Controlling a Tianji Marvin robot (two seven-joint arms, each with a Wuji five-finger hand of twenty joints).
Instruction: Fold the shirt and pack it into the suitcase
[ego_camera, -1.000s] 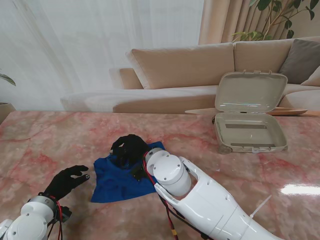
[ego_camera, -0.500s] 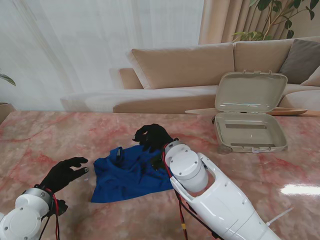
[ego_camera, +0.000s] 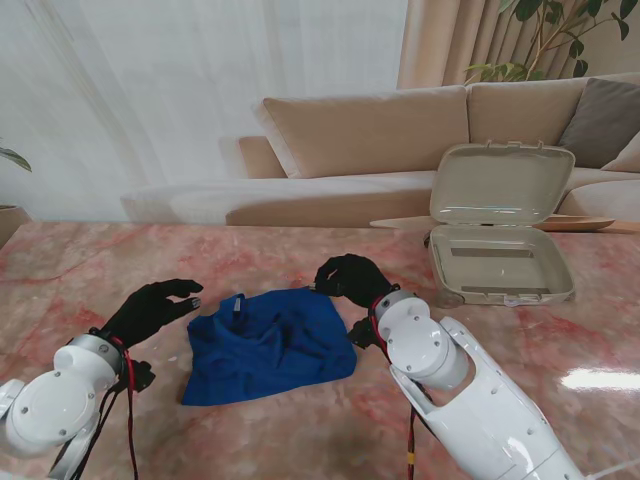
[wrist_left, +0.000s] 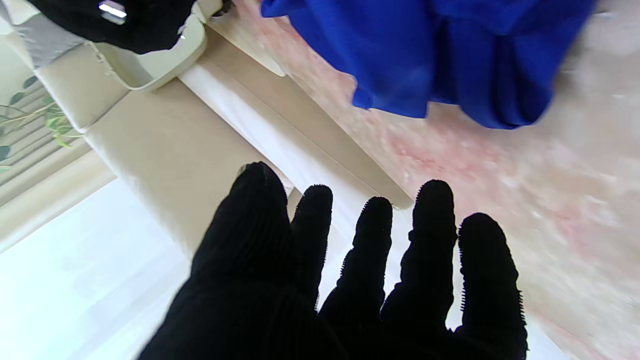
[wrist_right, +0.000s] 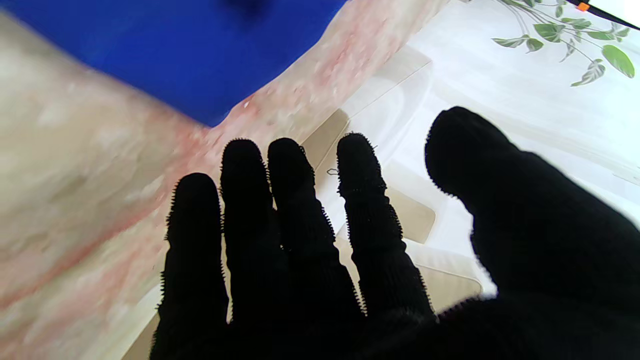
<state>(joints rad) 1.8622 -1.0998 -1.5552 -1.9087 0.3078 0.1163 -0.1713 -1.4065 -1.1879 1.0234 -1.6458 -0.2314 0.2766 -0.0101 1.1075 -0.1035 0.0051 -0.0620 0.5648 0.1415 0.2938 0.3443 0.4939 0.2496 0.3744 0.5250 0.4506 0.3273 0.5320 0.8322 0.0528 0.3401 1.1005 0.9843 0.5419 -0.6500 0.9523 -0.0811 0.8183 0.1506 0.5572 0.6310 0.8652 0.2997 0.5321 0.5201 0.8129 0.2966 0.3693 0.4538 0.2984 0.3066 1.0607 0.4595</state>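
Our blue shirt (ego_camera: 268, 343) sits rumpled mid-table between our empty, spread left hand (ego_camera: 150, 309) and right hand (ego_camera: 350, 278) (both off it), looks light and floppy, so we'd pinch its corners.

Bright window daylight, table (ego_camera: 600, 380) glare, blurred wrist views.

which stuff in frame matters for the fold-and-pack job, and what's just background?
Job:
crumpled blue cloth shirt on the pink marble table
open beige hard-shell suitcase, far right
left hand and right hand, both in black gloves, open, either side of the shirt

Background:
beige sofa
white curtain
green houseplant
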